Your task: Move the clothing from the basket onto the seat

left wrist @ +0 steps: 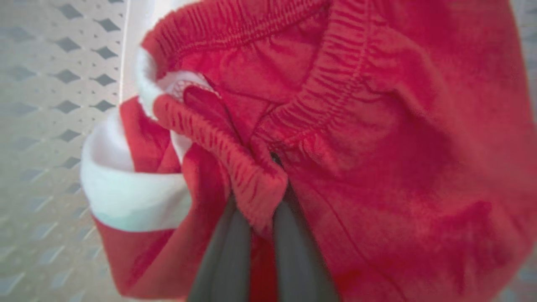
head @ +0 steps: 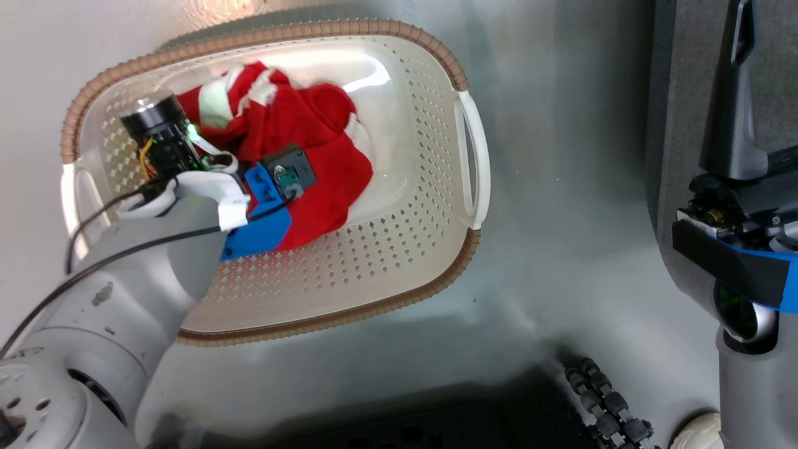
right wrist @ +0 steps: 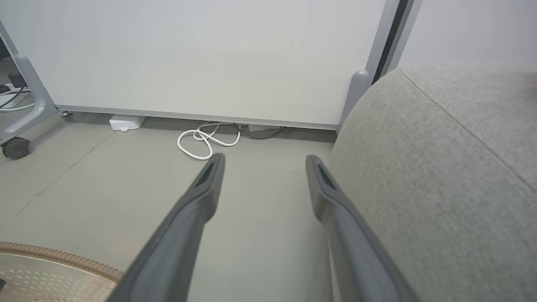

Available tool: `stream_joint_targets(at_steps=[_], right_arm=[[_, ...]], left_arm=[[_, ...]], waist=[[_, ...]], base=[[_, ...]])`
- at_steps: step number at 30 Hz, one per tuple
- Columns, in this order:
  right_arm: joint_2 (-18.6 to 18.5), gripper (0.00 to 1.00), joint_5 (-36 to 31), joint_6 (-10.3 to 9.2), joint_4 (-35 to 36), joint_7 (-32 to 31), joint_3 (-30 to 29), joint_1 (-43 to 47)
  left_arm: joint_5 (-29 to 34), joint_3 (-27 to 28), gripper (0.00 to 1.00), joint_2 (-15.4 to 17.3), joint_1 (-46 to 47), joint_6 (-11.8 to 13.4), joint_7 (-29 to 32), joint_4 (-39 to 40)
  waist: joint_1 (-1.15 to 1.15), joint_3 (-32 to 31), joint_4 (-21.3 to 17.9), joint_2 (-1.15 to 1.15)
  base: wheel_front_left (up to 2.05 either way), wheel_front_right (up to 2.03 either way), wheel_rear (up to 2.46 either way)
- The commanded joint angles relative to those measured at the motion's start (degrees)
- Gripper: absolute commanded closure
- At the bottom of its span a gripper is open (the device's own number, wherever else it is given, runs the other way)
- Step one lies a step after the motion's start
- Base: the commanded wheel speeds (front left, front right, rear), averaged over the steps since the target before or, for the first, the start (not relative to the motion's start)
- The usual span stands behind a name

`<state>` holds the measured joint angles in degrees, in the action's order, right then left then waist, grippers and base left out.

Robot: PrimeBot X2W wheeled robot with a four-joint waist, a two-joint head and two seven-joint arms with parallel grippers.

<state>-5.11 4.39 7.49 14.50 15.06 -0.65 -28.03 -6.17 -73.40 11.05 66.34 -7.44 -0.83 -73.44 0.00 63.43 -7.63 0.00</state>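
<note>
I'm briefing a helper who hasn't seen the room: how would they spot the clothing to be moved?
Find the oval cream basket with a brown rim, beside the grey seat. Inside lies the clothing, a crumpled heap pinched by the left gripper. It alone is bright red, with white stripes.

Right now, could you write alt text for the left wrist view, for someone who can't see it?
The left claw is shut on a gathered fold of red clothing, pinched between its two dark fingers. White trim shows at the left, with the perforated wall of the basket behind.
</note>
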Motion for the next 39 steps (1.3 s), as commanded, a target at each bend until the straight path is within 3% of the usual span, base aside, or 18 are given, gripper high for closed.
stream_joint_targets(at_steps=[1, 6, 15, 22, 39], right_arm=[[0.16, 0.00, -0.35, 0.01, -0.28, 0.18, -0.19, -0.59], [-0.28, 0.00, 0.29, 0.01, -1.85, 0.18, -0.60, -1.27], [-0.70, 0.00, 0.79, 0.01, -5.42, 0.18, -1.01, 0.15], [-0.68, 0.00, 1.06, 0.01, -8.46, 0.18, -1.25, 3.48], [-0.16, 0.00, 2.19, 0.02, -14.18, 0.18, -2.52, 13.14]], left_arm=[[-0.51, -0.12, 1.00, -0.56, -0.36, 0.03, -1.42, 0.21], [-0.01, -0.12, 1.00, -1.98, -1.94, 0.03, -5.94, 0.72], [-6.99, 0.19, 1.00, -5.04, -4.65, 0.03, -12.70, 2.18], [-12.67, 2.67, 1.00, -5.79, -7.72, 0.03, -14.41, 5.50], [-15.00, 18.44, 1.00, 0.62, -19.66, 3.57, -14.44, 29.96]], waist=[[0.00, -0.73, 0.32, 0.00], [0.00, -3.96, 1.65, 0.00], [0.00, -14.41, 4.36, 0.00], [0.00, -24.65, 6.28, 0.00], [0.00, -45.67, 8.61, 0.00]], base=[[0.00, 0.00, 0.00], [0.00, 0.00, 0.00], [0.00, 0.00, 0.00], [0.00, 0.00, 0.00], [0.00, 0.00, 0.00]])
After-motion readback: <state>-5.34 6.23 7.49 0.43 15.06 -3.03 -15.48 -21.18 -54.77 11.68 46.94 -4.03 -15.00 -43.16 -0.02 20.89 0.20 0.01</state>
